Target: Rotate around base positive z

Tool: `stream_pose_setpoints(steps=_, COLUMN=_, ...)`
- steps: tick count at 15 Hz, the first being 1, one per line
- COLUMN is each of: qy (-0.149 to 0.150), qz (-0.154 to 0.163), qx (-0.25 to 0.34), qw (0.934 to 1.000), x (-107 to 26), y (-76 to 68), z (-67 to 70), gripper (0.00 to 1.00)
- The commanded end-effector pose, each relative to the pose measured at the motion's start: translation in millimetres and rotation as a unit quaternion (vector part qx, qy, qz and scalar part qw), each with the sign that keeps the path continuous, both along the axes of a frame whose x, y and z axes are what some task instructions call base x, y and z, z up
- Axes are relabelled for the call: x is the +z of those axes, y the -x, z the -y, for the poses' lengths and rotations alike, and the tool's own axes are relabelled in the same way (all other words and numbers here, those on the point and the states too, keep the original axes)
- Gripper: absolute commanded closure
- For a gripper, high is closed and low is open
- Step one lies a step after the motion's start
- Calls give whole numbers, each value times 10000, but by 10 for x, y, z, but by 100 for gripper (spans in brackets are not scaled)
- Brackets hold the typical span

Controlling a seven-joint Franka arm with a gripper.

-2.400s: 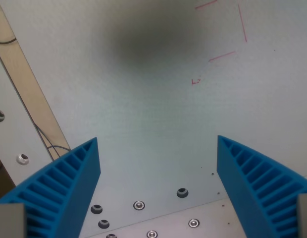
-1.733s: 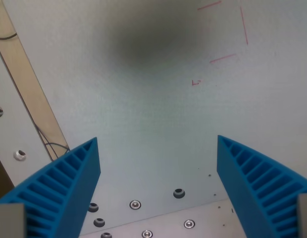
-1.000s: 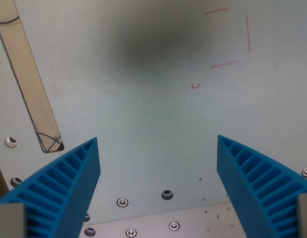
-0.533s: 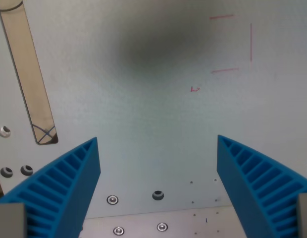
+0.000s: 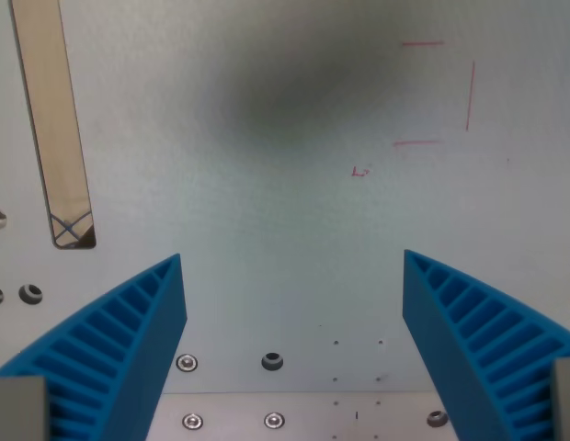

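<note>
My gripper (image 5: 294,266) is open and empty, with its two blue ribbed fingers (image 5: 119,349) at the wrist view's lower left and lower right. It hangs above a pale grey table top (image 5: 285,220). A red three-sided square outline (image 5: 441,92) is drawn on the table at the upper right, with a small red mark (image 5: 360,171) below and left of it. A soft dark shadow (image 5: 294,83) lies on the table near the top middle.
A long beige slot (image 5: 51,129) runs down the wrist view's left side and ends at crossed wires (image 5: 72,228). Screws and holes (image 5: 272,361) dot the table's near edge between the fingers, with more holes (image 5: 29,294) at the far left.
The whole scene has turned clockwise in the view, so the camera has rotated: the beige slot now stands nearly upright and the red outline sits square. The gripper stays open.
</note>
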State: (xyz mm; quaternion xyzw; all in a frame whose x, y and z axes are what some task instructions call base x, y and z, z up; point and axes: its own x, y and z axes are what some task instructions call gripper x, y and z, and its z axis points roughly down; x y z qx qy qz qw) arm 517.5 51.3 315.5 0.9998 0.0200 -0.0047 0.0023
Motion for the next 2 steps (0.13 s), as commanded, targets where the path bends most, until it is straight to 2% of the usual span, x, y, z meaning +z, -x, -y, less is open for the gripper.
stream_pose_setpoints(steps=1, qy=12, qz=23, qx=849, qw=9964, x=15, y=0, z=8, gripper=0)
stream_pose_setpoints(steps=2, qy=13, qz=22, qx=916, qw=9958, x=15, y=0, z=8, gripper=0)
